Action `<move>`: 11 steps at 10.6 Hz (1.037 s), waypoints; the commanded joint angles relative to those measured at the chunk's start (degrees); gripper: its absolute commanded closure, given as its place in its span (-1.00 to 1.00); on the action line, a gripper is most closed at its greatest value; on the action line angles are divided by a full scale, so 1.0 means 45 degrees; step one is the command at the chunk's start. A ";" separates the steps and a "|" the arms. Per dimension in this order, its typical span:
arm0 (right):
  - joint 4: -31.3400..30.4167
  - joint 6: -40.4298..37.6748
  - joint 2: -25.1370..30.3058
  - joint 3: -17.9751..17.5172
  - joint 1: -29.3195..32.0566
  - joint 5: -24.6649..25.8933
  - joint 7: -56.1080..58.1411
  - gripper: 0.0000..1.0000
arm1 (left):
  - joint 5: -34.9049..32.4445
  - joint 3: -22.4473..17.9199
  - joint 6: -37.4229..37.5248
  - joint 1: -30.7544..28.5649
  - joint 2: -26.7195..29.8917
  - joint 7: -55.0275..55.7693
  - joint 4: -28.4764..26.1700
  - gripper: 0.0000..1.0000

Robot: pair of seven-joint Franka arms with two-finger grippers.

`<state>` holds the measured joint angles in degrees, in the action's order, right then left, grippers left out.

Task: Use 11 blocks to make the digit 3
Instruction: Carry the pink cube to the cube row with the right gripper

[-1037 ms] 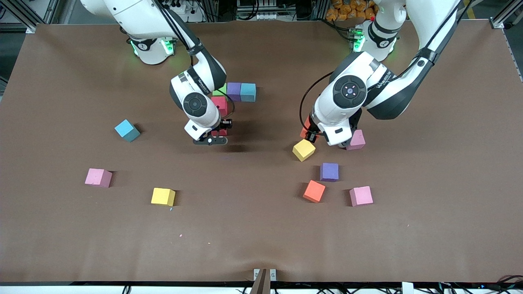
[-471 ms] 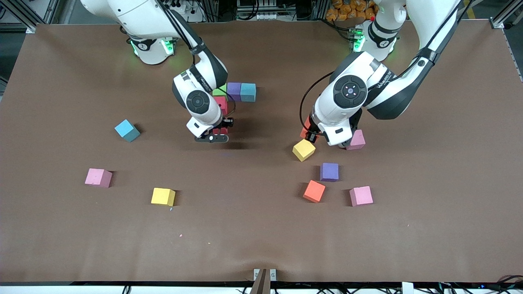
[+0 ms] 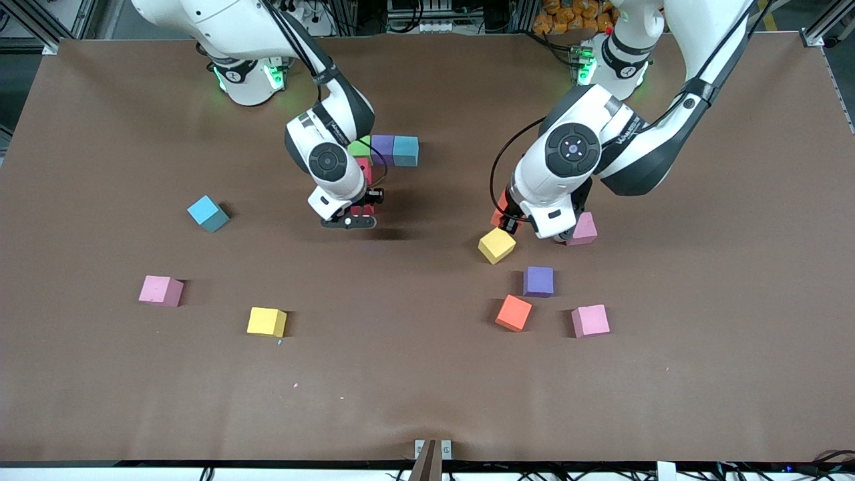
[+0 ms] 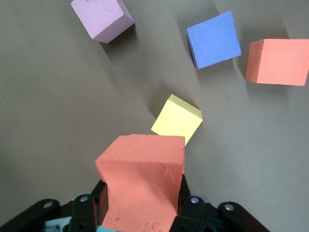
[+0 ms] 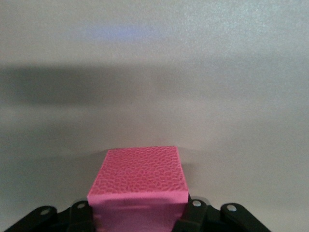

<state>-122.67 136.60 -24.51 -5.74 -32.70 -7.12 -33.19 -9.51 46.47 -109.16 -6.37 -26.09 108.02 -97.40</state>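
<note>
Our right gripper (image 5: 137, 212) pinches a hot pink block (image 5: 139, 180) just nearer the camera than the started row (image 3: 394, 149) (green, purple, blue, with a red block below). Our left gripper (image 4: 140, 212) clamps an orange block (image 4: 142, 186) over the table (image 3: 427, 394), a yellow block (image 3: 496, 245) just beside it.

I see my left tool (image 4: 145, 212) squeezing an orange block (image 4: 142, 186) between its two black fingers (image 4: 186, 215), up off the brown tabletop (image 4: 58, 121). A yellow block (image 4: 176, 119) lies on the tabletop just under it. Farther off lie a pink block (image 4: 102, 18), a purple block (image 4: 214, 39) and another orange block (image 4: 278, 62) just beside the purple one.
</note>
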 commanded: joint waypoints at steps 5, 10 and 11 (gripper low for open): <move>-0.0747 0.0211 0.0349 0.0065 -0.0117 -0.0157 -0.0026 0.66 | 0.0258 0.0044 0.0272 -0.0107 0.0113 -0.0312 0.0082 1.00; -0.0748 0.0211 0.0349 0.0065 -0.0058 -0.0079 -0.0007 0.66 | 0.0258 0.0044 0.0272 -0.0107 0.0133 -0.0391 0.0082 1.00; -0.0748 0.0211 0.0349 0.0065 -0.0039 -0.0040 0.0013 0.66 | 0.0258 0.0044 0.0272 -0.0107 0.0133 -0.0391 0.0082 1.00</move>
<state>-123.70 136.94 -23.94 -5.73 -32.70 -7.12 -33.18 -9.51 46.47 -109.15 -6.38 -26.09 107.65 -97.40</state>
